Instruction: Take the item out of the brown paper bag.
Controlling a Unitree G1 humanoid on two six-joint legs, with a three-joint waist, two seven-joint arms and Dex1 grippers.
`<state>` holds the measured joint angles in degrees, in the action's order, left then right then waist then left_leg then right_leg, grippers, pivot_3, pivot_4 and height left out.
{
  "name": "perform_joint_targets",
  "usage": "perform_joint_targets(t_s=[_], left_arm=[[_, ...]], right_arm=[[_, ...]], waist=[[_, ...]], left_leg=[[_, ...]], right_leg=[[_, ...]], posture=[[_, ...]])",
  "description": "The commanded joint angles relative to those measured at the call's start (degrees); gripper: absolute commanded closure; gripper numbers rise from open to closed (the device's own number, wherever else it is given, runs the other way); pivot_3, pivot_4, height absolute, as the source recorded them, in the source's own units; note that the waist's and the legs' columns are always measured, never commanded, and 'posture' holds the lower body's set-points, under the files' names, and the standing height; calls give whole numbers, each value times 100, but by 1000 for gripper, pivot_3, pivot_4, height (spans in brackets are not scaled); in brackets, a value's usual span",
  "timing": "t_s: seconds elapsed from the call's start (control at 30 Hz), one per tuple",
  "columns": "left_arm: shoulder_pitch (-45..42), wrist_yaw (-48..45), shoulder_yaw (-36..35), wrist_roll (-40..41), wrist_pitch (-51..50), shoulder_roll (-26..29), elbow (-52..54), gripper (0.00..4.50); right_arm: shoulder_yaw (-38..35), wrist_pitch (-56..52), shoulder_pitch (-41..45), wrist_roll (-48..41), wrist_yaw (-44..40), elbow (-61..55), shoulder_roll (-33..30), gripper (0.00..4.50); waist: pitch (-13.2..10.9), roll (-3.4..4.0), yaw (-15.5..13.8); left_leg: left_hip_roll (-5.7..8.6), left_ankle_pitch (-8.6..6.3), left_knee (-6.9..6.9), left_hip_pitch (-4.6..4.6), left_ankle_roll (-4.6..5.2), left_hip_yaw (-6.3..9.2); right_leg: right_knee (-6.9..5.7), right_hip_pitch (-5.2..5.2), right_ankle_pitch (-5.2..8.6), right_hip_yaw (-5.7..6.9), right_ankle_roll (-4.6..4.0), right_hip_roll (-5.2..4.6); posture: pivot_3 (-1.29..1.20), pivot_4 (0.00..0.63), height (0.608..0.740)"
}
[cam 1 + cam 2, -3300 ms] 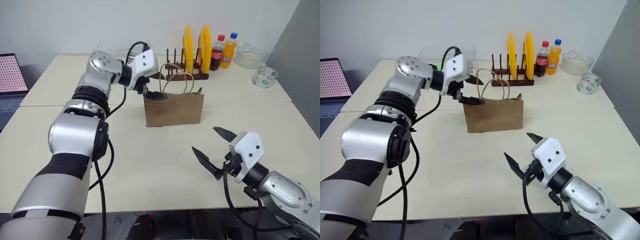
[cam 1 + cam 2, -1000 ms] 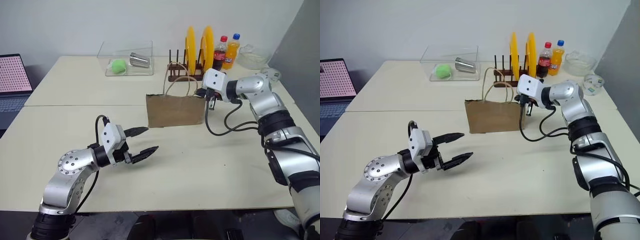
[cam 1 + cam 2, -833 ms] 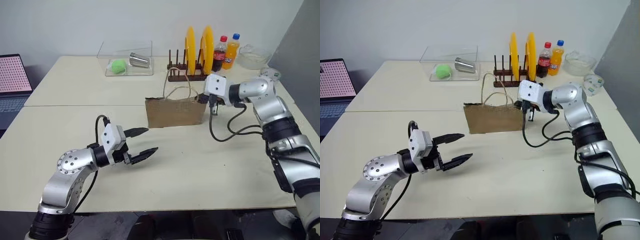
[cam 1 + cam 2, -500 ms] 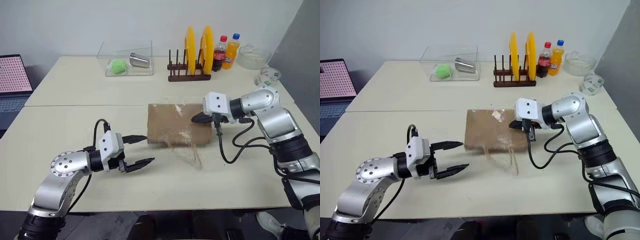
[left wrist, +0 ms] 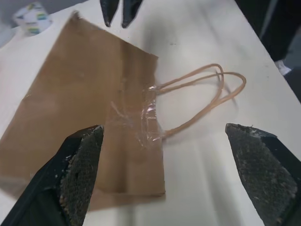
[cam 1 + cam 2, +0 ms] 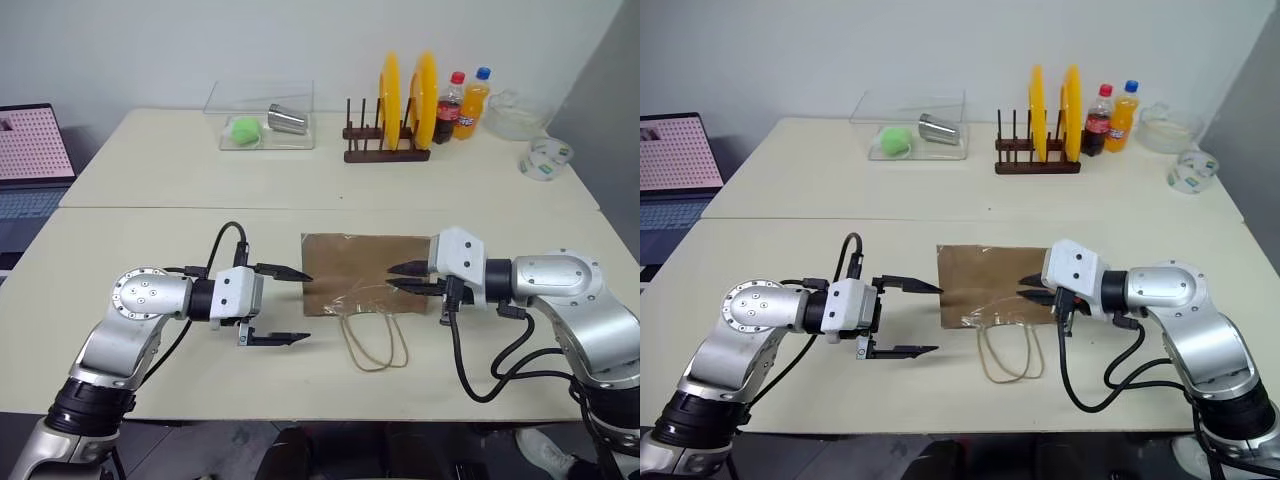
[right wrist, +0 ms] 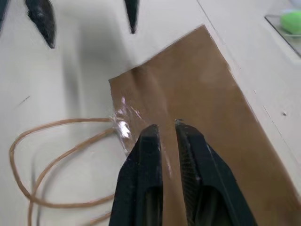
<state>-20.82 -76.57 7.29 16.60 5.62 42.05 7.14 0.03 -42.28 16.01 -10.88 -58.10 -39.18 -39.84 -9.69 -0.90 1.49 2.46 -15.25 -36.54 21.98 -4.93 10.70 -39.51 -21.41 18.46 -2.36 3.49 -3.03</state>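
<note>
Now that the brown paper bag (image 6: pixel 362 270) lies toppled flat between the gaping left tool (image 6: pixel 282 305) and the slightly parted, empty right tool (image 6: pixel 398 277), its mouth is reachable.

Two pale cream tables (image 6: pixel 150 230) stand pushed together, their seam running across the middle of the frame, before a plain white wall (image 6: pixel 200 40) under even indoor light. At the upper right, a grey panel (image 6: pixel 615 90) angles in beside the far table. An open laptop (image 6: pixel 30 160) with a pink patterned screen sits at the left edge. Dark floor (image 6: pixel 330 450) shows along the bottom of the frame below the near table edge.
</note>
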Motion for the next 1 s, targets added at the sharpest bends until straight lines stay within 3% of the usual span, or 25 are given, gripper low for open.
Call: perform_joint_targets(t_s=[0.03,0.23,0.7,0.8,1.0], left_arm=[[-517,-382,478,-366,1121,-370,-742,0],[-869,-527,930,-684,2217,-867,-1551,0],[-1205,-116,1435,-1244,3344,-1450,-2373,0],[-1204,-47,1428,-1096,3179,-1582,-2313,503],[-1184,-92,1361,-851,2631,-1610,-2088,2287]], right_arm=[[-684,-873,-1330,-391,361,-1459,-133,2849],[-1013,-482,-2955,-1062,828,-2082,-543,901],[-1094,638,-4283,-2045,2431,-2082,-1560,901],[-977,754,-4429,-2025,2612,-2082,-1655,856],[-353,828,-4269,-1724,2944,-2082,-1760,856]], waist=[[-1,5,-59],[1,-2,60],[0,-6,39],[1,-8,34],[0,-8,45]], left_leg=[[-3,0,3,1,0,9],[1,-5,-11,-3,9,-13],[3,-6,-29,-10,11,-12],[4,-6,-31,-10,11,-11],[3,-6,-30,-11,11,-10]], right_leg=[[9,5,1,11,-1,4],[20,15,-6,-6,10,0],[20,32,-11,-9,22,1],[20,34,-11,-9,23,1],[20,35,-11,-9,23,3]], posture=[[0,150,740],[0,150,740],[0,150,740],[0,150,740],[0,150,740]])
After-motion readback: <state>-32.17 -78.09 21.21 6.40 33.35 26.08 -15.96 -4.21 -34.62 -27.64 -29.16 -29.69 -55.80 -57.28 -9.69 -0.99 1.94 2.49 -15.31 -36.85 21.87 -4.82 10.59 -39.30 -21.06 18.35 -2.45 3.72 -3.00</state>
